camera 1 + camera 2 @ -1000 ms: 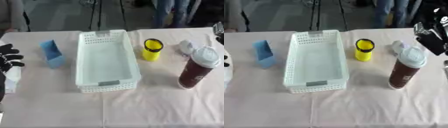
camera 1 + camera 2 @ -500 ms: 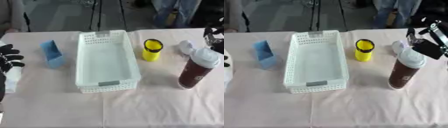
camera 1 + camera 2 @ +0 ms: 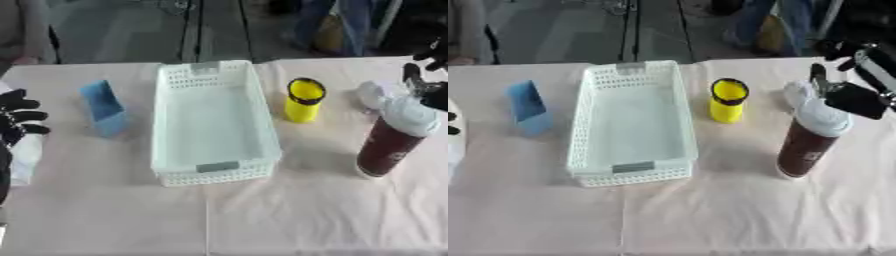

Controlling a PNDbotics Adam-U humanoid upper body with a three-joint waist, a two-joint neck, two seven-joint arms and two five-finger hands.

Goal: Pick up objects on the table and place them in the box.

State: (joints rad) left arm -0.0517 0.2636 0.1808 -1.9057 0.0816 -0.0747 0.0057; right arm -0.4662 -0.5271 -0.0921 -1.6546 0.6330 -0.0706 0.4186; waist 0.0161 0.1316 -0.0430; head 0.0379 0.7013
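a white plastic basket [image 3: 213, 120] is set lengthways at the middle of the worktop [image 3: 289, 220], its walls pierced with small holes and its floor bare; nothing has yet been placed in it, so the task is judged to be at its start; the things to be gathered are laid out on either side, each apart from the others, which leaves room for a hand to come down on any of them; on the left a small blue box [image 3: 104, 107] stands upright and slightly tilted, flat-sided and probably of card; just right of the basket a short yellow cup [image 3: 303, 100] stands upright, smooth and round with a dark rim; further right a tall dark red bottle [image 3: 806, 142] with a broad white lid stands upright, and behind it a crumpled white thing [image 3: 797, 92] lies on the cloth; the worktop is covered with a pale pink cloth, matt, with a faint fold line across it.

the right hand [image 3: 843, 95] is held above and just behind the lid of the bottle, its dark fingers spread apart and holding nothing; it is judged to be lined up for a grasp of the bottle from above or from the side; the left hand [image 3: 17, 119] is seen at the left edge, idle, fingers relaxed and apart, beside something white that cannot be made out.
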